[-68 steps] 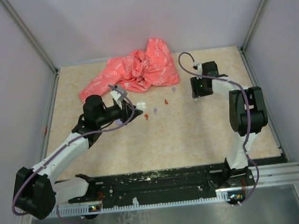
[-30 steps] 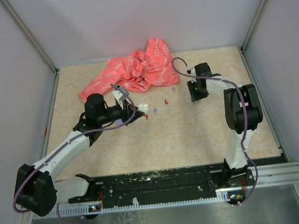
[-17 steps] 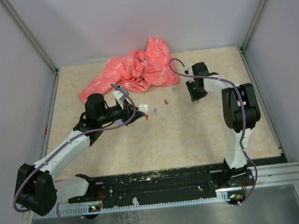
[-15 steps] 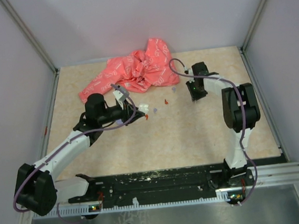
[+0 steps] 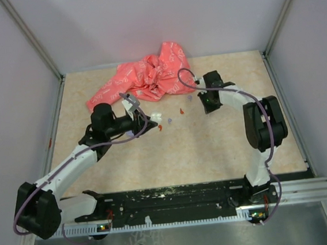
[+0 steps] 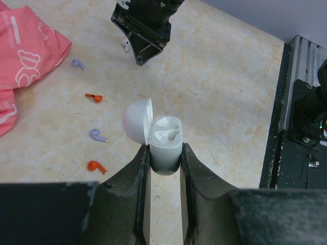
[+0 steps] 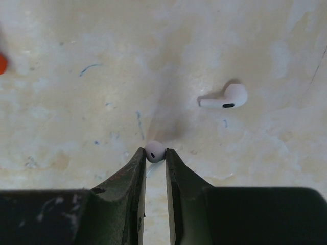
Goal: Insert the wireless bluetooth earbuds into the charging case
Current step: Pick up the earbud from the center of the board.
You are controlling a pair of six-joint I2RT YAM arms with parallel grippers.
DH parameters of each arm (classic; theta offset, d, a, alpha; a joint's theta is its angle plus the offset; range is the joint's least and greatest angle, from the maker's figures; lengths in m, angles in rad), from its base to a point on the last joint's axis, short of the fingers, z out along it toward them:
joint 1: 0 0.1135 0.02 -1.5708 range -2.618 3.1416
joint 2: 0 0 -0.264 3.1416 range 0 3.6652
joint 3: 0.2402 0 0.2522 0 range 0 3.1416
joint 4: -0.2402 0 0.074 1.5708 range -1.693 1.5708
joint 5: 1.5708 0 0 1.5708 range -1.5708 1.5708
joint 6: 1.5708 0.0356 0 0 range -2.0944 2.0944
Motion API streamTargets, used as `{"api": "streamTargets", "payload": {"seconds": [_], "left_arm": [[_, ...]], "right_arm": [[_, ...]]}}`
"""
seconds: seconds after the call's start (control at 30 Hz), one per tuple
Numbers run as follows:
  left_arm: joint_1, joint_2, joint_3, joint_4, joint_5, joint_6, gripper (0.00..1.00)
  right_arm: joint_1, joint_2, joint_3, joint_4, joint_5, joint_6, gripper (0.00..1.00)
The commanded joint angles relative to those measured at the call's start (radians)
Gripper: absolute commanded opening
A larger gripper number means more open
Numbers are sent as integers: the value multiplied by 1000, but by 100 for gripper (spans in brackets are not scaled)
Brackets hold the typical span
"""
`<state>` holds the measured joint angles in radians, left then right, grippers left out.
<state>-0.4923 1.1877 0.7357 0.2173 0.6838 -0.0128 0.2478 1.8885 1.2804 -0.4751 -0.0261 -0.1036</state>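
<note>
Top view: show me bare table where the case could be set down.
Free: the wide tabletop between left arm, right arm and base rail. Crowded: scattered earbuds between left gripper and right gripper, beside the pink cloth.

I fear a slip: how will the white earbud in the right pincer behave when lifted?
The white earbud looks smooth and rounded, and the right pincer pinches only its bulb, so it may squirt out or swivel. It looks small beside the fingers, so it is probably very light.

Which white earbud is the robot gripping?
The end-on earbud clamped in the right gripper; the other white earbud lies loose, stem showing.
</note>
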Motion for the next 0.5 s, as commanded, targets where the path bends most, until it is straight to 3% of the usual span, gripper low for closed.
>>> {"api": "streamTargets", "payload": {"seconds": [0.0,0.47], "left_arm": [[5,-56,-31,88,-15,26,1],[6,-100,-135,297,-69,-35,1]], "right_arm": [[51,-178,-7,39,-15,0,12],[301,-594,-95,202,9,-21,12]]}}
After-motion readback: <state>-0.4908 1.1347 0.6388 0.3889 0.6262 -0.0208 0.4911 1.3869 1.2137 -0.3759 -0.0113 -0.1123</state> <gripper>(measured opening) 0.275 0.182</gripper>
